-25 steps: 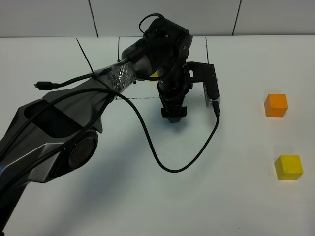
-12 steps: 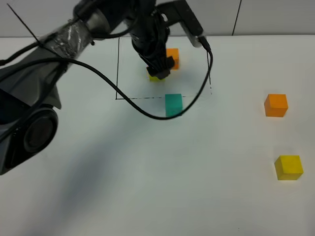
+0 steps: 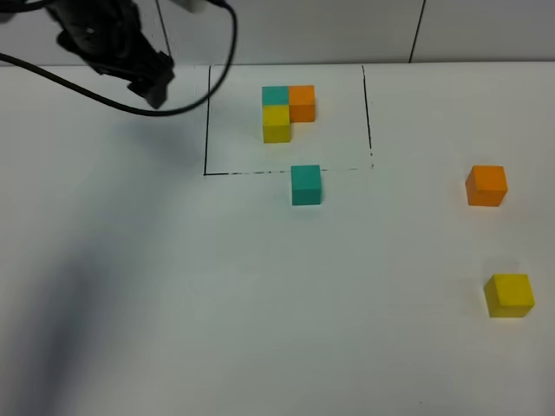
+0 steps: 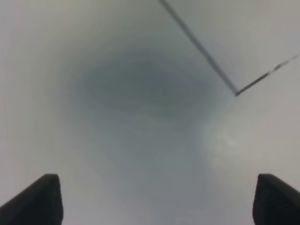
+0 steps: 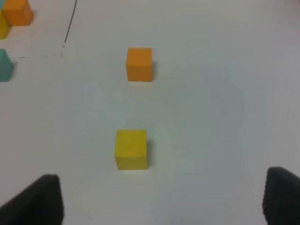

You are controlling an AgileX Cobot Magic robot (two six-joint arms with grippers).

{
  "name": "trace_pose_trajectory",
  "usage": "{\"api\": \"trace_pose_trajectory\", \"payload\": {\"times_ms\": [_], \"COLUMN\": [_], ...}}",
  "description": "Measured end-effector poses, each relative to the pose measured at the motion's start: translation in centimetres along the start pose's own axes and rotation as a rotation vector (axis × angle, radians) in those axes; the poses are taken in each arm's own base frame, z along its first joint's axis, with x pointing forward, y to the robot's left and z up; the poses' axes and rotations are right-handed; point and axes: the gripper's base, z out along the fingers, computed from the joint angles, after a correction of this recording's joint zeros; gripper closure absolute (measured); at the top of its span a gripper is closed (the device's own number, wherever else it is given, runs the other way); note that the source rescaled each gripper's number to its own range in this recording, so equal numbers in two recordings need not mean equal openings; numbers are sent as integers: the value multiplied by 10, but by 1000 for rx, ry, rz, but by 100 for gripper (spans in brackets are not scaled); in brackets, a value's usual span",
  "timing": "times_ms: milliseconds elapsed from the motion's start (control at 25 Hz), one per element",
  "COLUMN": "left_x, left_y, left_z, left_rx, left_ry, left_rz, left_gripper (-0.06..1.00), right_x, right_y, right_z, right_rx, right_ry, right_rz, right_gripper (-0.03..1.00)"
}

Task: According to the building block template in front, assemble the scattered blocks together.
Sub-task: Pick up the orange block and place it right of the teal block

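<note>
Teal cube (image 3: 305, 185) parked just outside the building block template (image 3: 284, 108), apparently seeding the copy.
Orange cube (image 3: 486, 185), yellow cube (image 3: 509, 295) lie well apart; left gripper (image 4: 159, 199), right gripper (image 5: 161, 201) both spread, empty.

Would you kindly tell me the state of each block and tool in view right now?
building block template: assembled L, inside the drawn frame.
teal block: loose, at the frame's edge.
orange block: loose, apart.
yellow block: loose, apart.
left tool: open, empty.
right tool: open, empty.
</note>
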Motion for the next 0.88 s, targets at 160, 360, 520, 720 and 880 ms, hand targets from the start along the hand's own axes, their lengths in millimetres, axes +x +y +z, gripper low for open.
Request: {"api": "trace_pose_trajectory", "payload": {"times_ms": [160,360,520,720,880], "left_x": [52,130,187,242,277], "left_y": [26,37,10,-31,-56], "left_z": [-22,-65,-105,-134,-152], "left_rx": [-8,-101,-169,-174,-200], "left_ry": [47,-94,-218,-287,-373], "left_rz": [-121,-306,-387,-459,-484], "left_gripper": [-5,-5,-5,-5,-5], "right_x": [0,0,0,0,0], "right_y": [0,0,0,0,0], "right_z": [0,0,0,0,0], "right_rx": [0,0,0,0,0], "right_ry": [0,0,0,0,0], "right_rz": [0,0,0,0,0], "right_gripper": [24,24,24,24,24]}}
